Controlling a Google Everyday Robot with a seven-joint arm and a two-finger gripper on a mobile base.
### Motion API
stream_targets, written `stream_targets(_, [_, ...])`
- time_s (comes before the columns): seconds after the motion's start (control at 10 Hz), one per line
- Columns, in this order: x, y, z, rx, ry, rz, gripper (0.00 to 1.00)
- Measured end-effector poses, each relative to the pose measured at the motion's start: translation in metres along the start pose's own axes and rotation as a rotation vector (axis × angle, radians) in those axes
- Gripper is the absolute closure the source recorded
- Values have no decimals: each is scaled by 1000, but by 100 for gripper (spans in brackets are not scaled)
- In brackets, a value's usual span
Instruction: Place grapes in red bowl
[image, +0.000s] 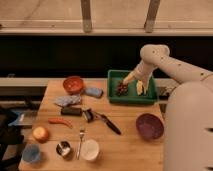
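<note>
The grapes (122, 88), a small dark reddish-purple bunch, lie in the left half of the green tray (116, 98) at the table's back right. A pale yellow banana (140, 87) lies beside them in the tray. The red bowl (73, 84) stands on the table's back left, apart from the tray, and looks empty. My gripper (131, 78) hangs from the white arm over the tray, just above and right of the grapes.
A dark purple bowl (149, 126) sits front right. A blue sponge (93, 92), grey cloth (67, 101), black block, peeler (107, 123), chili, fork, apple (40, 133), blue cup (31, 153), metal cup and white cup (90, 149) fill the left and middle.
</note>
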Motion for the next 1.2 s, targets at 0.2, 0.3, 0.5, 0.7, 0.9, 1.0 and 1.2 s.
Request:
stream_targets(0.2, [1, 29, 8, -46, 18, -52, 20])
stream_targets(0.3, [2, 45, 15, -85, 21, -86, 20])
stream_targets(0.5, [3, 63, 33, -139, 35, -129, 20])
stream_targets(0.7, [-3, 66, 54, -162, 51, -125, 20])
stream_targets(0.9, [-16, 74, 67, -178, 53, -112, 20])
stream_targets(1.0, [-28, 72, 71, -183, 38, -96, 20])
stream_targets(1.2, [-55, 68, 75, -195, -54, -68, 20])
